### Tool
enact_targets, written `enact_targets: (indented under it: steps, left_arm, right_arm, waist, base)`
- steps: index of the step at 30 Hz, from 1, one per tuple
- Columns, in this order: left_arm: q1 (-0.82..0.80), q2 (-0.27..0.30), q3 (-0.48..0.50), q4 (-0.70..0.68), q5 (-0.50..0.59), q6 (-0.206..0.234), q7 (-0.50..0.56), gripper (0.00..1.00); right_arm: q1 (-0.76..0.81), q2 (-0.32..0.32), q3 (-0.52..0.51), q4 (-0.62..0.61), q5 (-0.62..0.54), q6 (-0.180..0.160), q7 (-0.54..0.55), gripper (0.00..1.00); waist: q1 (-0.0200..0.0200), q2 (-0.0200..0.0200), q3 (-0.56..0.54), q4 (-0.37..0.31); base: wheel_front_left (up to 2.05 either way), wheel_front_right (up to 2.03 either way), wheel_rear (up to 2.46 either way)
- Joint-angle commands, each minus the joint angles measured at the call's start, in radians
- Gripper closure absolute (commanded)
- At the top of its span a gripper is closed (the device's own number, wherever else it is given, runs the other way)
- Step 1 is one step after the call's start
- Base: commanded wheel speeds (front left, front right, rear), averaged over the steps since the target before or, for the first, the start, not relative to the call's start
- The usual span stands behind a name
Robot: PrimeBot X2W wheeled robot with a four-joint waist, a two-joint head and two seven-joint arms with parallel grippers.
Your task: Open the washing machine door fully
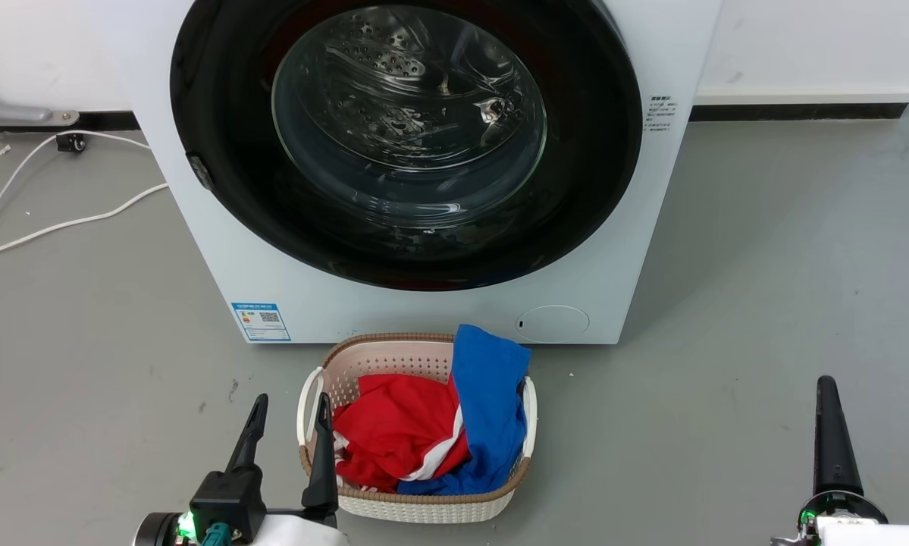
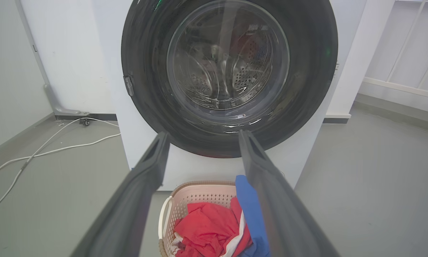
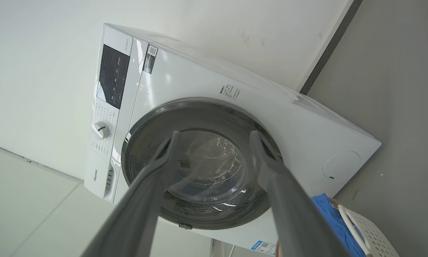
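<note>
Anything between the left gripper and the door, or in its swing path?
Nothing visible blocks the left gripper from the door. The laundry basket sits on the floor in front, lower than the door; it probably clears the swing.

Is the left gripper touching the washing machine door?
Apart. Head view: the left gripper sits by the basket, grey floor separating it from the washing machine door.

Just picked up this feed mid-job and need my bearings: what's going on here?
Nothing is being handled yet. The washing machine door looks shut, flat against the front of the machine. The left gripper and right gripper are both open, short of the door and touching nothing. A basket of red and blue clothes sits on the floor in front of the machine, beside the left gripper.
</note>
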Motion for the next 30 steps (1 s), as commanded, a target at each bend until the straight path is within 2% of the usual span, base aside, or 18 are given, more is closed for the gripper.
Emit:
enact_targets:
  steps: [1,7,14,21,25,26,27,30]
  left_arm:
    - [0.010,0.000,-0.001,0.001,0.000,-0.002,-0.003,0.00]
    - [0.012,0.000,0.002,0.003,-0.005,-0.005,-0.003,0.00]
    - [0.009,0.000,0.004,0.003,-0.001,-0.006,-0.003,0.00]
    - [0.009,0.000,0.006,0.005,0.004,-0.004,-0.003,0.00]
    - [0.010,0.000,0.005,0.005,0.005,-0.004,-0.003,0.00]
    - [0.010,0.000,0.005,0.004,0.006,-0.004,-0.003,0.00]
    - [0.009,0.000,0.005,0.004,0.006,-0.004,-0.003,0.00]
    - [0.008,0.000,0.005,0.004,0.007,-0.002,-0.003,0.00]
  right_arm:
    - [0.008,-0.002,0.009,-0.008,0.041,0.000,-0.002,0.00]
    - [0.033,-0.012,0.065,-0.048,0.245,0.000,0.025,0.00]
    - [0.064,-0.023,0.021,-0.093,0.449,0.000,0.153,0.00]
    - [0.080,-0.010,-0.038,-0.092,0.519,0.000,0.250,0.00]
    - [0.079,-0.006,-0.051,-0.082,0.505,0.000,0.284,0.00]
    - [0.079,-0.004,-0.052,-0.080,0.500,0.000,0.290,0.62]
    - [0.077,-0.004,-0.054,-0.079,0.493,0.000,0.291,1.00]
    - [0.075,-0.002,-0.051,-0.075,0.481,0.000,0.301,1.00]
  waist:
    - [0.0000,-0.0001,-0.001,0.000]
    - [0.0000,-0.0001,-0.004,-0.001]
    - [0.0000,-0.0001,-0.003,0.000]
    - [0.0000,-0.0001,-0.001,0.000]
    - [0.0000,-0.0001,-0.001,0.000]
    - [0.0000,-0.0001,-0.001,0.000]
    - [0.0000,-0.0001,0.000,0.000]
    - [0.0000,-0.0001,0.001,0.001]
  base:
    - [0.00,0.00,0.00]
    - [0.00,0.00,0.00]
    - [0.00,0.00,0.00]
    - [0.00,0.00,0.00]
    - [0.00,0.00,0.00]
    - [0.00,0.00,0.00]
    - [0.00,0.00,0.00]
    - [0.00,0.00,0.00]
